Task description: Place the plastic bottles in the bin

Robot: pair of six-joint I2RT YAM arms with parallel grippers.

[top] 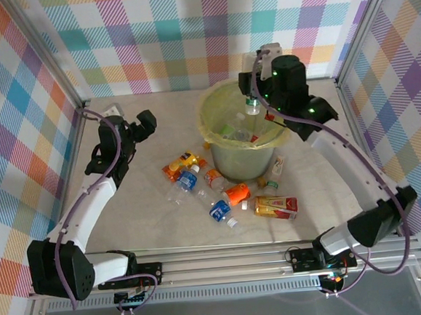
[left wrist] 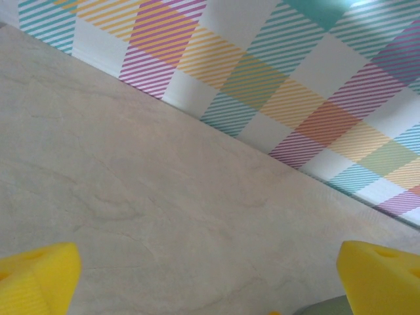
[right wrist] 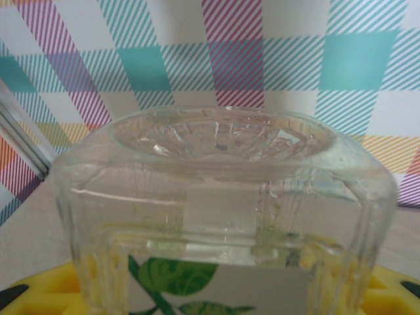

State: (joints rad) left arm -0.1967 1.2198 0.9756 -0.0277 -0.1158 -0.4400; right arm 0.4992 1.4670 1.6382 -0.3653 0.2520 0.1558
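My right gripper point(top: 253, 98) hangs over the bin point(top: 225, 163), a pale-green bucket with a yellowish liner, and is shut on a clear plastic bottle point(right wrist: 223, 197) with a green-leaf label. The bottle's base points toward the back wall, between yellow fingers point(right wrist: 39, 292). A few bottles point(top: 235, 134) lie inside the bin. Several more lie on the table in front of it: an orange-yellow one point(top: 181, 164), a blue-labelled one point(top: 187, 181), another blue one point(top: 220, 210), an orange one point(top: 237, 193) and a red-yellow one point(top: 276, 208). My left gripper point(top: 147, 126) point(left wrist: 210, 282) is open over bare table to the bin's left.
Checked walls with metal frame posts close in the table point(top: 128, 222) at the back and both sides. A white-labelled bottle point(top: 276, 170) lies against the bin's front right. Bare tabletop lies under the left gripper and along the near edge.
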